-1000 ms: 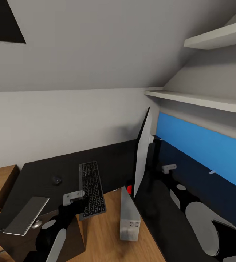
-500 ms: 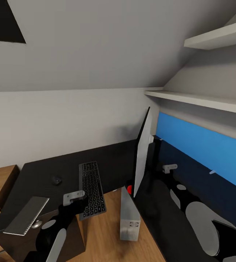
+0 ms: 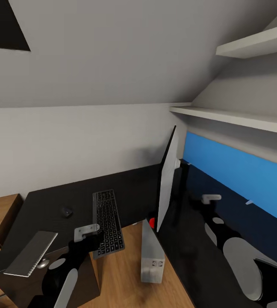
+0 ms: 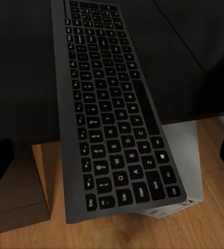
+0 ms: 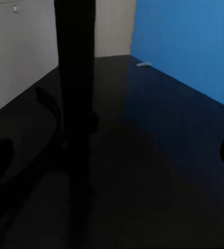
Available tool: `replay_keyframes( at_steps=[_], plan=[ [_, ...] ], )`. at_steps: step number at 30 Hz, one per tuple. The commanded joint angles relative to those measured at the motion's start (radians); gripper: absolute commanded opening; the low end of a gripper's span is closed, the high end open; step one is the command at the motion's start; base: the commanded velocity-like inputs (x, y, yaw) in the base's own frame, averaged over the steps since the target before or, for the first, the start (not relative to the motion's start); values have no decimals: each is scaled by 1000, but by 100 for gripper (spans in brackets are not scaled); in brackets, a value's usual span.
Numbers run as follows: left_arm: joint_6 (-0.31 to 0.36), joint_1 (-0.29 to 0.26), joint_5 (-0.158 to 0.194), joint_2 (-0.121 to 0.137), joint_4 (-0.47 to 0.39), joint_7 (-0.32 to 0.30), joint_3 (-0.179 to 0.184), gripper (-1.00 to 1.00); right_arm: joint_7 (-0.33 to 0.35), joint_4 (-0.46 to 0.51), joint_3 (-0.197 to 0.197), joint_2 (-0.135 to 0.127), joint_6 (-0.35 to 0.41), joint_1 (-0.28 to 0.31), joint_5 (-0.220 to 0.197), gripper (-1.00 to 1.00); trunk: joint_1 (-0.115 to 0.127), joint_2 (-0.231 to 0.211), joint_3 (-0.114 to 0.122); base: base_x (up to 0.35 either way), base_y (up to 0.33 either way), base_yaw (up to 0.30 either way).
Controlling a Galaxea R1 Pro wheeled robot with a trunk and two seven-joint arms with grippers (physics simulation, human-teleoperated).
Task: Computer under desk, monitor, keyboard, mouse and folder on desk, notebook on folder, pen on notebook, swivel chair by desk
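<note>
Left gripper (image 3: 86,231): jaw state unreadable; poised over keyboard's overhanging near end.
Right gripper (image 3: 210,198): cannot tell; behind monitor (image 3: 168,183).
Keyboard (image 4: 112,109): on desk (image 3: 44,205); likely light, stiff, slippery; grasp long edges.
Mouse (image 3: 66,211): beside keyboard.

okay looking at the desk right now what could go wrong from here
1. The keyboard overhangs the desk edge, its near end out over the floor above the computer; a nudge from the left gripper beside it could tip it off.
2. The notebook also pokes past the desk's front corner and might slide off.
3. The right gripper is close behind the monitor, so a careless swing may topple the screen.
</note>
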State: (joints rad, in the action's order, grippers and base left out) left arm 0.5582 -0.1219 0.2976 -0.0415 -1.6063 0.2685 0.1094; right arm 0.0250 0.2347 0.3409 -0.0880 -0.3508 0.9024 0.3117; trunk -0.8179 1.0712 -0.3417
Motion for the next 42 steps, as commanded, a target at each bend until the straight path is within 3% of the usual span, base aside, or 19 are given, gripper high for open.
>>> replay_keyframes(
  at_steps=[1, 6, 12, 24, 31, 42],
  plan=[
    [3, -1, 11, 0, -1, 9, 1, 100, -15, -2, 8, 1, -4, 1, 9, 100, 0, 1, -1, 0, 0, 0],
    [3, -1, 11, 0, -1, 9, 1, 100, -69, -3, 5, 7, -4, 1, 10, 100, 0, 1, -1, 8, 0, 0],
    [4, -1, 11, 0, -1, 9, 1, 100, -84, -3, 4, 12, -2, 1, 10, 100, 0, 1, -1, 184, 0, 0],
    [5, -1, 12, 0, -1, 9, 2, 100, -86, -3, 3, 20, -2, 1, 12, 100, 0, 1, -1, 117, 0, 0],
    [5, -1, 11, 0, -1, 9, 2, 100, -85, -3, -32, 23, -3, 1, 12, 100, 0, 1, -1, 121, 0, 0],
    [4, -1, 11, 0, -1, 9, 4, 100, -85, -4, -45, 24, -4, 1, 12, 100, 0, 1, -1, 137, 18, 0]
  ],
)
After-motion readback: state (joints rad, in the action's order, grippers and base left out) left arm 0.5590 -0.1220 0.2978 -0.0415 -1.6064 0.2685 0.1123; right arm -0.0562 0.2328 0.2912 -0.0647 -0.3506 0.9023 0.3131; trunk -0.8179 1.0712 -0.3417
